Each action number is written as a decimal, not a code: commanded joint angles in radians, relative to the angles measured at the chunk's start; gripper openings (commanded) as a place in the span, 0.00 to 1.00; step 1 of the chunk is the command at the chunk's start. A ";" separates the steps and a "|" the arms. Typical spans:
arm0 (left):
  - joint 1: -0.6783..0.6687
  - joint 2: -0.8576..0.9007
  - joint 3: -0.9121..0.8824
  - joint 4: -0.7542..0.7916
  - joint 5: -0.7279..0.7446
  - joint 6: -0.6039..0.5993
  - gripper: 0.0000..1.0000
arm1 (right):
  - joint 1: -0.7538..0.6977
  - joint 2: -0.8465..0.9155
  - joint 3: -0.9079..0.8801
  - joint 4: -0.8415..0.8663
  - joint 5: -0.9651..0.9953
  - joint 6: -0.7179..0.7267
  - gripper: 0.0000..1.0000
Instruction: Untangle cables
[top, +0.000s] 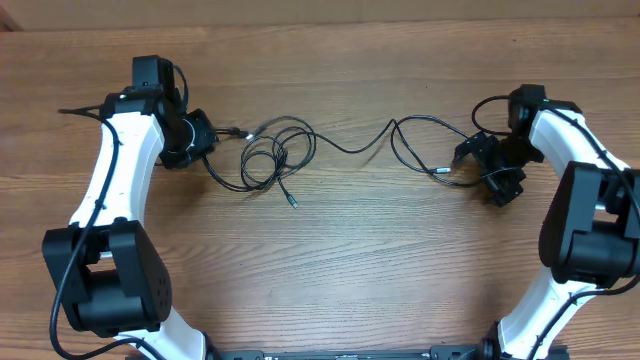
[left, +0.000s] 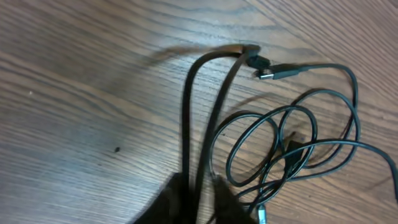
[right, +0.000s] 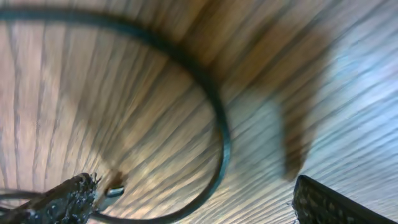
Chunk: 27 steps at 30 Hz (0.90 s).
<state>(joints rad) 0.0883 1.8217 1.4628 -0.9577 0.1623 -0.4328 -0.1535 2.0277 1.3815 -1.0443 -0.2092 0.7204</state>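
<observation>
Cables strung across the tabletop between my two hands

Except for a stretch that rises to my left hand, the cables lie on the wooden tabletop, their main knot of overlapping loops left of centre. One strand runs from it toward 3 o'clock to a smaller loop beside my right hand, and a stray end trails off toward 5 o'clock. My left hand sits at 9 o'clock of the knot. In its wrist view the fingers stand close together and their tips nearly meet beside a plug; I cannot tell whether they pinch anything. My right hand is open, its fingers far apart at the lower corners of its blurred wrist view, with a curve of cable on the wood between them.
</observation>
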 joint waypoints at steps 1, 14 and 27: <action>-0.003 -0.015 -0.007 -0.013 0.011 0.035 0.35 | 0.049 -0.018 -0.008 0.013 0.007 -0.015 1.00; -0.002 -0.016 0.216 -0.150 -0.005 0.110 1.00 | 0.199 -0.018 -0.008 0.066 -0.010 0.046 1.00; -0.166 -0.011 0.240 -0.231 -0.016 0.089 1.00 | 0.208 -0.039 0.054 0.069 -0.488 -0.075 1.00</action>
<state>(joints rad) -0.0235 1.8076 1.7729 -1.2148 0.1539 -0.3443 0.0521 2.0277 1.3823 -0.9756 -0.5186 0.6979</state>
